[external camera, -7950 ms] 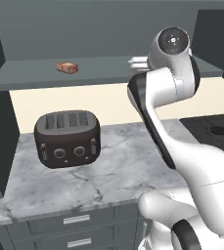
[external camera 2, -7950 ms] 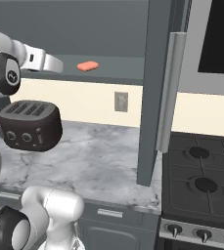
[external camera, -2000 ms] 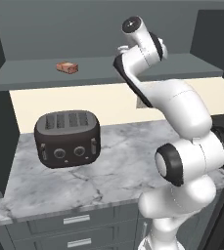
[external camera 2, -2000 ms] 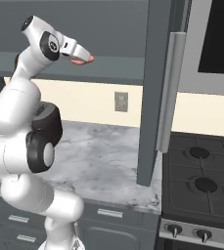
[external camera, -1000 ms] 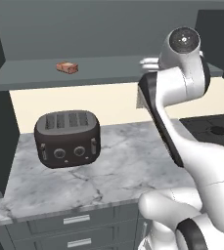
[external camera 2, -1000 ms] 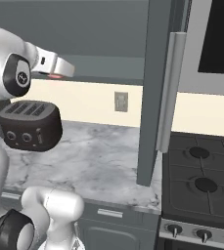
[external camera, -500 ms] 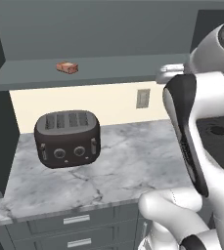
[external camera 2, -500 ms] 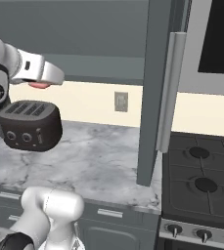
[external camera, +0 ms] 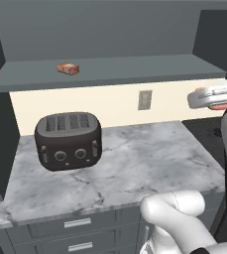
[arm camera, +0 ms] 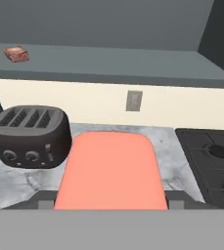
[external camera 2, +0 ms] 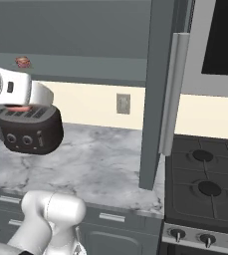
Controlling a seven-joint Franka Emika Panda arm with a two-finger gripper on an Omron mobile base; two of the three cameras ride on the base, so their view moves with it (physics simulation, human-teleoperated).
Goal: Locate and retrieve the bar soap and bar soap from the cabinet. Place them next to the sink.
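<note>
Clamping the coral-pink bar soap (arm camera: 109, 171) across its side edges, the gripper (external camera: 215, 103) is closed on it; light, stiff and likely slippery, it needs a central hold.

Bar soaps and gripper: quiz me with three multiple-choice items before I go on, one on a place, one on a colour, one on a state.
1. Where is the reddish-brown bar soap?
A. On the cabinet shelf
B. On the marble counter
C. On top of the toaster

2. What colour is the bar soap at the gripper?
A. White
B. Coral-pink
C. Green

3. What state is the gripper in?
A. Open and bare
B. Shut on the pink bar soap
C. Resting on the stove

Answers:
1 A: the reddish-brown bar soap lies on the cabinet shelf, above the toaster.
2 B: the pink bar soap fills the hand view's lower middle as a flat coral slab.
3 B: the gripper has the soap's pink edge showing under it, held in the air beside the counter.
</note>
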